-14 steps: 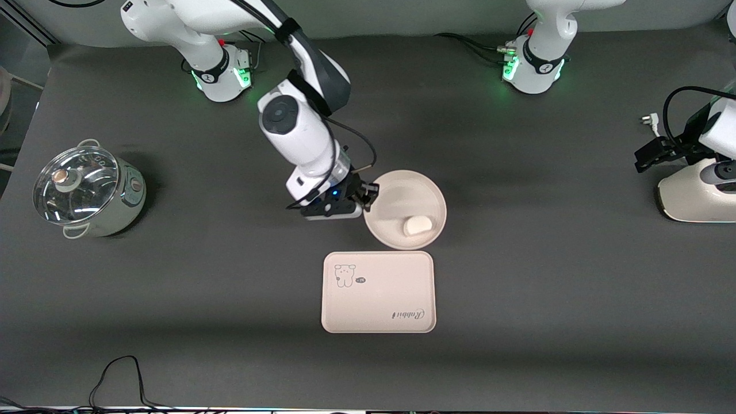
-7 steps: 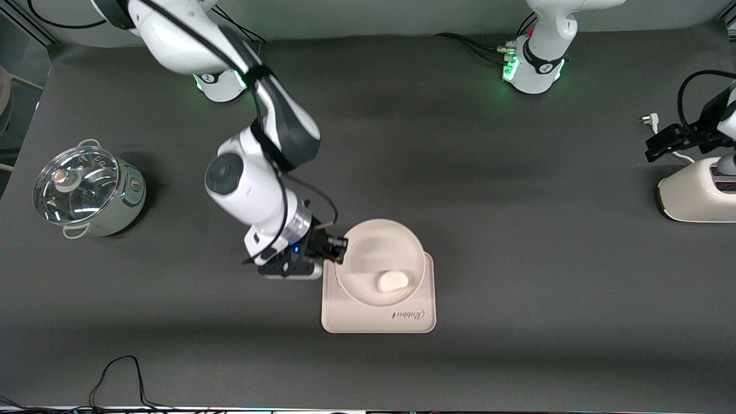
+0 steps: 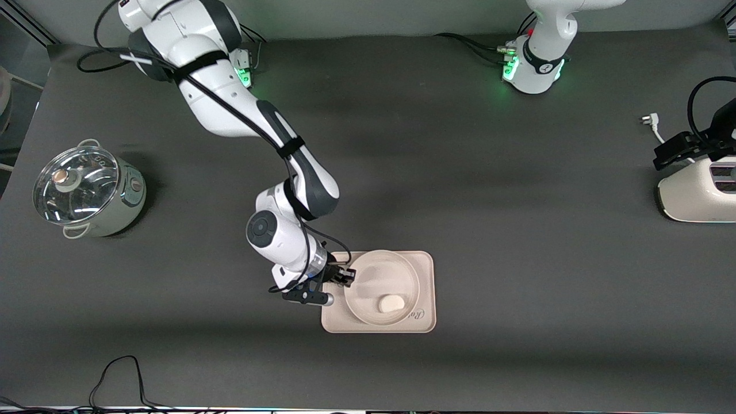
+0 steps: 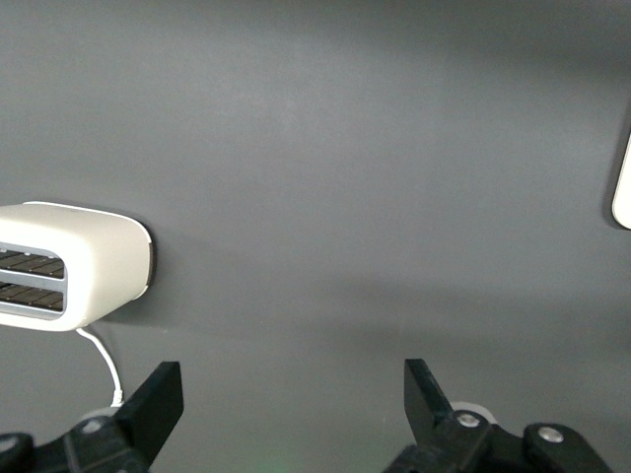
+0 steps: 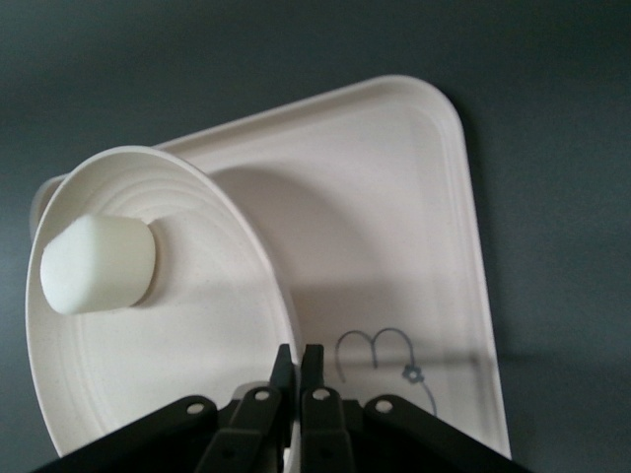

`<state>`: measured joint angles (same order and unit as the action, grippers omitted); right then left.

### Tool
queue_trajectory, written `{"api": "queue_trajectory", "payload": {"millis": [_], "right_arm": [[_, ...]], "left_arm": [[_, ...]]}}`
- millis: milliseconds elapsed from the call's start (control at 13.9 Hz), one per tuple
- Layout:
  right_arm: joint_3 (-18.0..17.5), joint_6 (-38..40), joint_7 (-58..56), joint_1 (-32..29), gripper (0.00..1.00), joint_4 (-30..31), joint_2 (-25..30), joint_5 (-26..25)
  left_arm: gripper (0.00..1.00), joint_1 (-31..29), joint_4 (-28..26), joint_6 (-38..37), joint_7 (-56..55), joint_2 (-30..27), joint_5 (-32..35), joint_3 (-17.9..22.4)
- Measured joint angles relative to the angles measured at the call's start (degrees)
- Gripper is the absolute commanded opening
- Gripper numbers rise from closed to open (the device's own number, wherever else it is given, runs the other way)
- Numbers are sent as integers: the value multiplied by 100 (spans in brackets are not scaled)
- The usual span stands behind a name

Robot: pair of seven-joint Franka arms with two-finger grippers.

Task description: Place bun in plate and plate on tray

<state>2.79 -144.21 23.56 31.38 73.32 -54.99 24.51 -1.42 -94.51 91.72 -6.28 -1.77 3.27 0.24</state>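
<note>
Within the last two seconds the right gripper [image 3: 344, 277], clamped on the plate [image 3: 368, 276] rim, has carried plate and bun [image 3: 391, 303] from the counter [image 3: 517, 230] over the tray [image 3: 424, 287], so only release remains; the left gripper [image 4: 286, 414] waits apart above the toaster [image 3: 698, 195].

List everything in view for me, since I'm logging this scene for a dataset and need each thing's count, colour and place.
bun: one, off-white, in the plate.
plate: one, cream, over the tray, its rim pinched by the right gripper.
tray: one, cream-pink, mid-table, near the front camera.
pot: one, pale green with a glass lid, at the right arm's end of the table.
toaster: one, white, at the left arm's end.
table: one, dark grey.
right gripper: one, black, shut on the plate's rim.
left gripper: one, black, open, waiting over the toaster.
</note>
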Motion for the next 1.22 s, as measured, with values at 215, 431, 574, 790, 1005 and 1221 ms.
{"api": "queue_trajectory", "payload": {"millis": [215,431,574,790,1005,1221], "right_arm": [[2,-32,0,-56,95,-120,-142,25],[-2,-32,0,-87,100,-236,-137,27],[-9,-32,0,-72,100,-310,-104,27],[-16,423,0,-19,100,-433,127,14],[41,1547,-15,-18,100,-341,826,-123],[351,1911,-533,-39,100,700,1889,-324]], "left_arm": [[100,0,31,-13,0,44,-14,0],[100,0,51,-42,0,45,-15,0],[100,0,53,-58,0,46,-17,0],[100,0,53,-68,0,70,-18,0],[100,0,56,-68,0,106,-23,0],[100,0,72,-68,0,111,-44,0]]}}
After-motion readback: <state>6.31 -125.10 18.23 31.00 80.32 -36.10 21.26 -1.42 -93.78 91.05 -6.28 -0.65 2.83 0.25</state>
